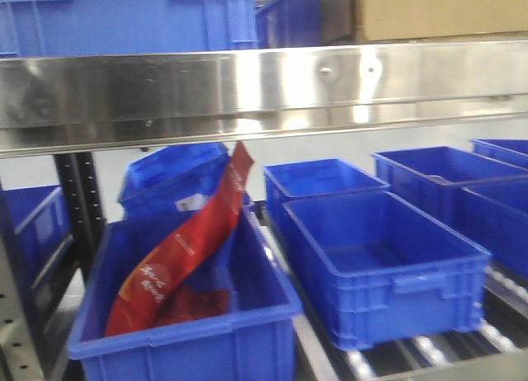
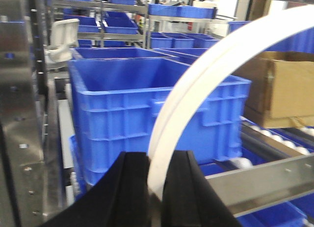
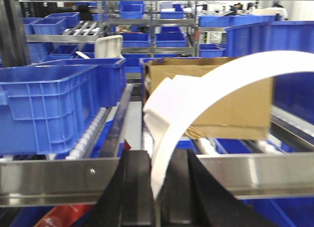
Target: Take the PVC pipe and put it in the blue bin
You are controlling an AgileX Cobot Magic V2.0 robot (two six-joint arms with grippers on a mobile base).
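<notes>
The PVC pipe [image 2: 196,84] is a white curved piece. In the left wrist view it rises from between my black fingers [image 2: 132,187] and arcs up to the right. My left gripper [image 2: 156,163] is shut on its lower end, in front of a tall blue bin [image 2: 122,104]. The right wrist view also shows a curved white PVC pipe [image 3: 221,77], and my right gripper [image 3: 158,173] is shut on its lower end. In the front view neither gripper nor the pipe shows. An empty blue bin [image 1: 379,265] sits at centre right there.
A steel shelf rail [image 1: 264,88] crosses the front view above the bins. The near-left bin [image 1: 181,336] holds a red bag [image 1: 177,249]. More blue bins [image 1: 437,183] stand behind and to the right. A cardboard box [image 3: 230,104] and a steel rail [image 3: 59,178] lie ahead of the right gripper.
</notes>
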